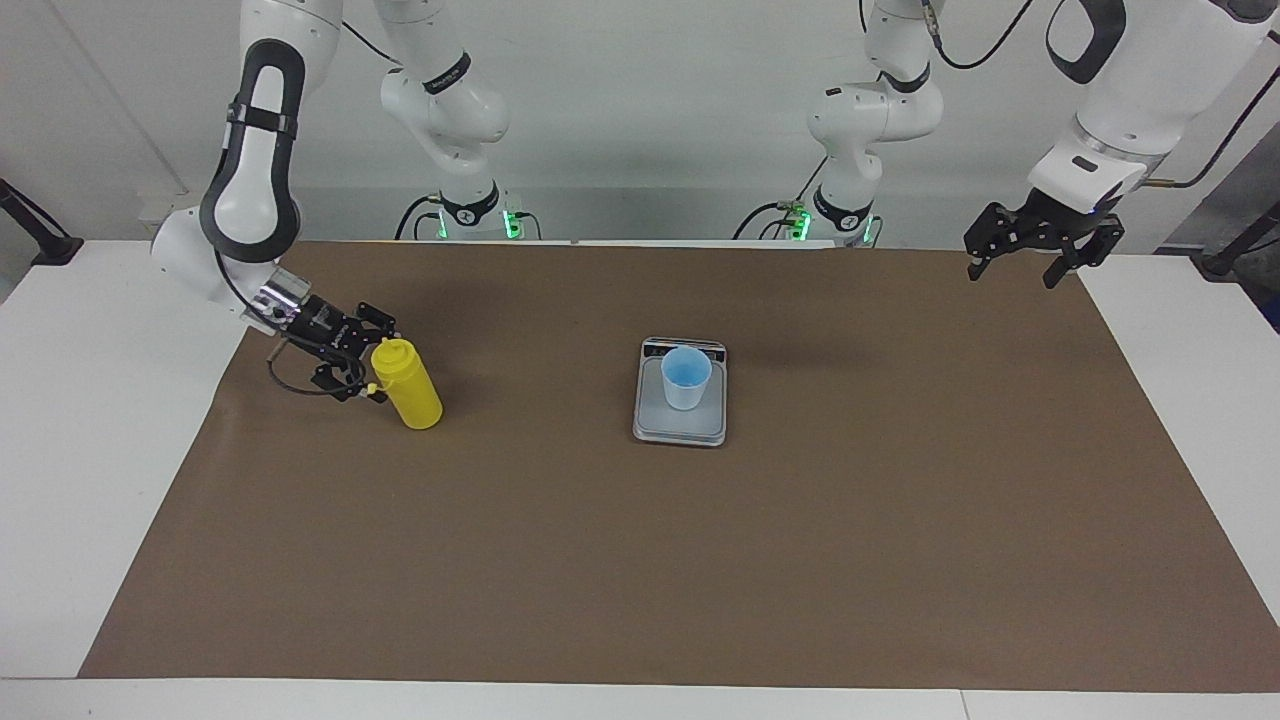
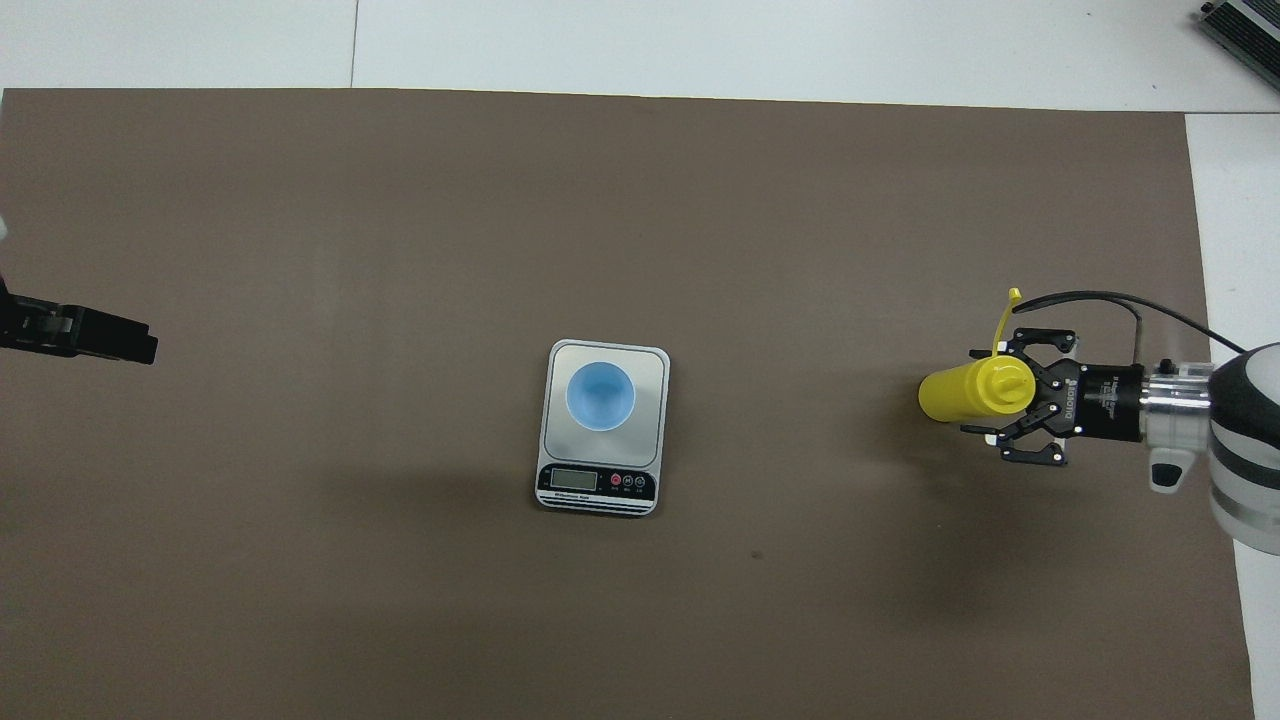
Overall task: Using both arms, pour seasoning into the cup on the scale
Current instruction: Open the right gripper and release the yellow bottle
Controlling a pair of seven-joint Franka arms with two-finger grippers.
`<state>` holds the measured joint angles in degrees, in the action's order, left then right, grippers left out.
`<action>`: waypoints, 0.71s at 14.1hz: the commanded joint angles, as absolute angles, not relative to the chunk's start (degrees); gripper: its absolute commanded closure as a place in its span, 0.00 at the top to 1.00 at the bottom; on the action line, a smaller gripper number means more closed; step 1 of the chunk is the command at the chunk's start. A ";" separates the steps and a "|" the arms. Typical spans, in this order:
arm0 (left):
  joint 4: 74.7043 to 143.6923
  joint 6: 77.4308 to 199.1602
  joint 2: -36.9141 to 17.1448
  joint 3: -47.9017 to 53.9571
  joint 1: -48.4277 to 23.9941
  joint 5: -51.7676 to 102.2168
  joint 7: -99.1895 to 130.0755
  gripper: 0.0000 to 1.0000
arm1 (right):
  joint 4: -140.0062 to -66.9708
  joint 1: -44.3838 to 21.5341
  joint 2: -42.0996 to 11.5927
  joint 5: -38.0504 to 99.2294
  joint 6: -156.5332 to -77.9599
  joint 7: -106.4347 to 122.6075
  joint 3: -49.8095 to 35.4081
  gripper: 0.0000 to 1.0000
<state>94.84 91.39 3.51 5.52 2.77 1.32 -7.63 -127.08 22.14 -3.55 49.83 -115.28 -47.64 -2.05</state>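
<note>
The yellow seasoning bottle (image 1: 412, 392) stands upright on the brown mat toward the right arm's end of the table; it also shows in the overhead view (image 2: 950, 394). My right gripper (image 1: 384, 358) (image 2: 1000, 393) is open around its cap end, and the tethered tip cap (image 2: 1008, 312) sticks out beside it. The light blue cup (image 1: 686, 378) (image 2: 600, 395) stands upright on the silver scale (image 1: 655, 427) (image 2: 650, 445) at mid-table. My left gripper (image 1: 1012, 274) waits open and empty in the air over the mat's edge at the left arm's end.
A brown mat (image 1: 640, 560) covers most of the white table (image 1: 90, 420). The scale's display strip (image 2: 597, 483) is on its end nearer the robots. A dark device (image 2: 1245, 25) lies at the table's farthest corner at the right arm's end.
</note>
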 commanded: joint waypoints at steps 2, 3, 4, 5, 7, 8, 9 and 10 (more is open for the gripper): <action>94.83 90.70 4.13 5.98 3.69 0.88 -8.61 1.00 | -123.85 22.42 0.70 37.14 -115.84 -44.83 -2.63 1.00; 94.83 90.70 4.22 5.98 3.69 0.88 -8.61 1.00 | -122.36 21.54 1.49 31.43 -115.84 -44.13 -3.07 1.00; 94.75 90.70 4.22 5.98 3.69 0.97 -8.61 1.00 | -120.60 19.62 1.76 26.07 -115.84 -43.86 -3.16 1.00; 94.83 90.62 4.22 5.98 3.69 0.97 -8.61 1.00 | -119.28 17.77 2.28 21.14 -115.67 -43.86 -3.16 1.00; 94.83 90.70 4.13 5.98 3.69 0.97 -8.61 1.00 | -117.78 14.17 3.51 13.48 -115.58 -43.77 -3.16 1.00; 94.83 90.70 4.13 5.98 3.69 0.88 -8.61 1.00 | -117.25 12.58 3.69 9.97 -115.58 -43.68 -3.25 1.00; 94.83 90.70 4.22 5.98 3.78 0.97 -8.61 1.00 | -116.72 11.00 3.78 6.10 -115.32 -43.77 -3.25 1.00; 94.83 90.62 4.22 5.98 3.69 0.97 -8.61 1.00 | -116.63 9.07 4.13 2.58 -115.05 -43.77 -3.25 1.00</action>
<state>94.84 91.39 3.51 5.52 2.77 1.32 -7.63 -117.14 11.18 3.73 8.16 -115.26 -45.08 -3.16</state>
